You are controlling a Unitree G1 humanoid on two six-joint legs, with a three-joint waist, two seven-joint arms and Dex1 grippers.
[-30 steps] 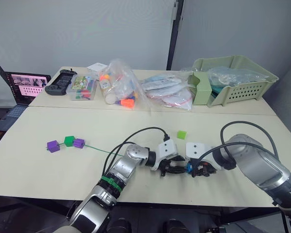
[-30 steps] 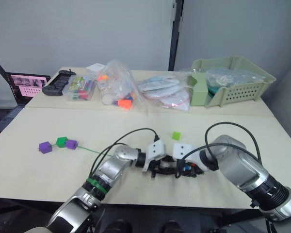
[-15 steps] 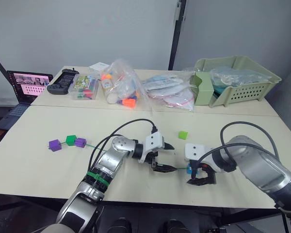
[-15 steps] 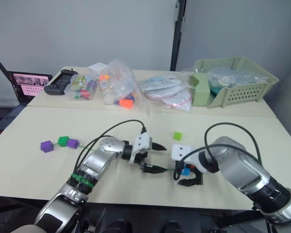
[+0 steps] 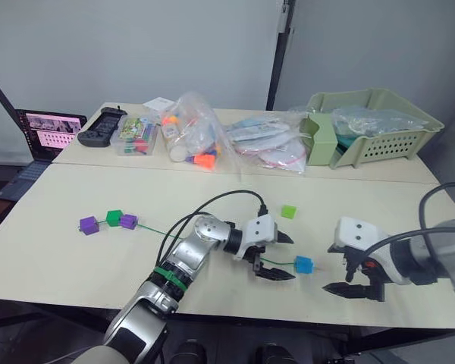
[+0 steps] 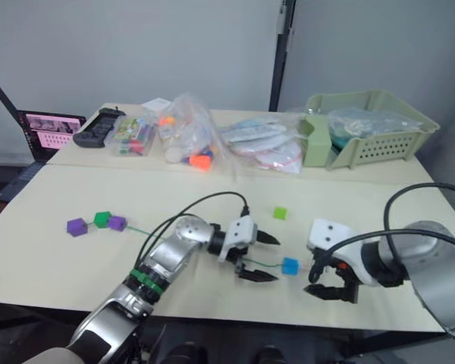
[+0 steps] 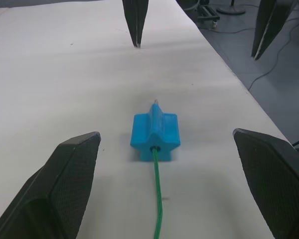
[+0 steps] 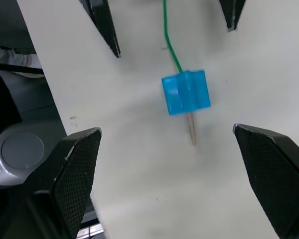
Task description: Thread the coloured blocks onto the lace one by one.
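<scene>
Both your tools drew back from blue block (image 5: 304,265) | left tool (image 5: 275,256) spread | right tool (image 5: 354,281) spread | block lies on lace (image 7: 157,199)

Pale cream table (image 5: 76,265) with a seam across it, set against plain grey walls (image 5: 136,53); dark vertical post (image 5: 277,53) behind; grey floor (image 7: 269,74) beside the table edge.

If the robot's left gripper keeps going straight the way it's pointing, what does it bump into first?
Probably the blue block, threaded on the green lace and lying just beyond the open left gripper's fingertips. Farther on is the right gripper.
</scene>
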